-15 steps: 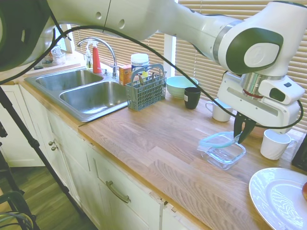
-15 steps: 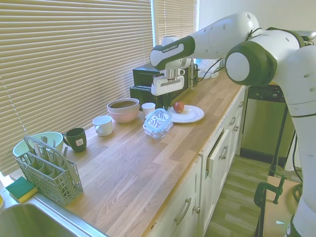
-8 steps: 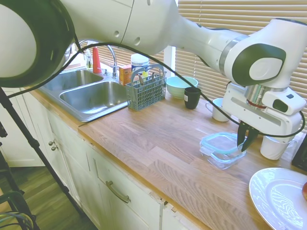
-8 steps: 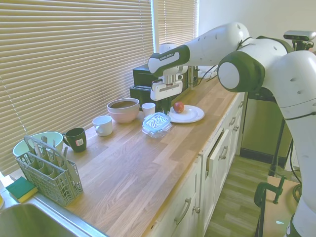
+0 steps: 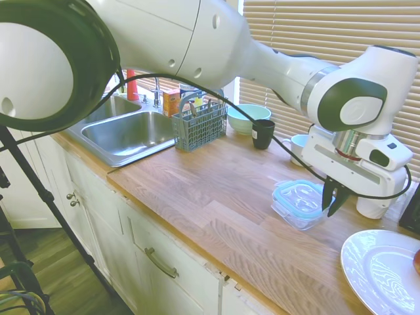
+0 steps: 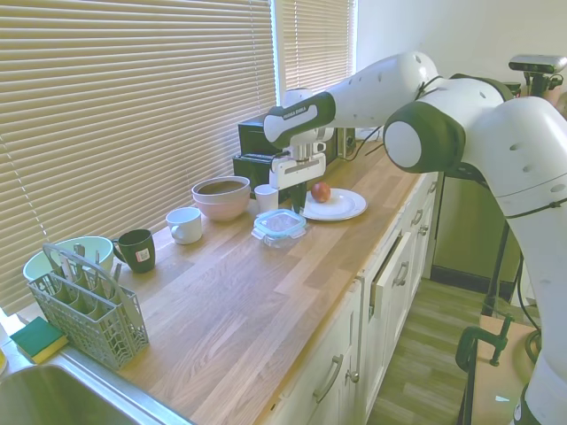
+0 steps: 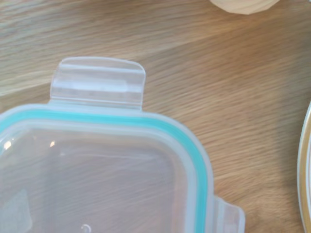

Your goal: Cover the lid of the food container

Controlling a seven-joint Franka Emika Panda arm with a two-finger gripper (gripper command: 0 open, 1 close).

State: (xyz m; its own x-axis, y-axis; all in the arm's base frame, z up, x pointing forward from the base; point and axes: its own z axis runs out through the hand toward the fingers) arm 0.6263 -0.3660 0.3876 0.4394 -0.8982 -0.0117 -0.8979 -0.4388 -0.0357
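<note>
The lid (image 5: 300, 195), clear with a teal rim seal, lies flat on top of the food container (image 5: 293, 219), a shallow glass dish on the wooden counter. My gripper (image 5: 333, 205) points straight down at the lid's end nearest the white plate, its dark fingers closed on that edge. From the other side, the lid (image 6: 280, 220) caps the dish (image 6: 276, 237) with the gripper (image 6: 299, 204) at its far end. The wrist view shows a corner of the lid (image 7: 97, 170) close up, with one snap tab (image 7: 97, 82) sticking out flat.
A white plate (image 5: 380, 269) carrying an apple (image 6: 321, 191) sits just past the gripper. A white cup (image 5: 374, 207), a pink bowl (image 6: 221, 197), a white mug (image 6: 184, 224) and a black mug (image 5: 263, 133) line the window side. A cutlery basket (image 5: 200, 121) and sink (image 5: 125, 131) lie further off.
The lid hung tilted from my gripper above the dish a second ago. It has come down and levelled out, and now rests flat on the dish.
</note>
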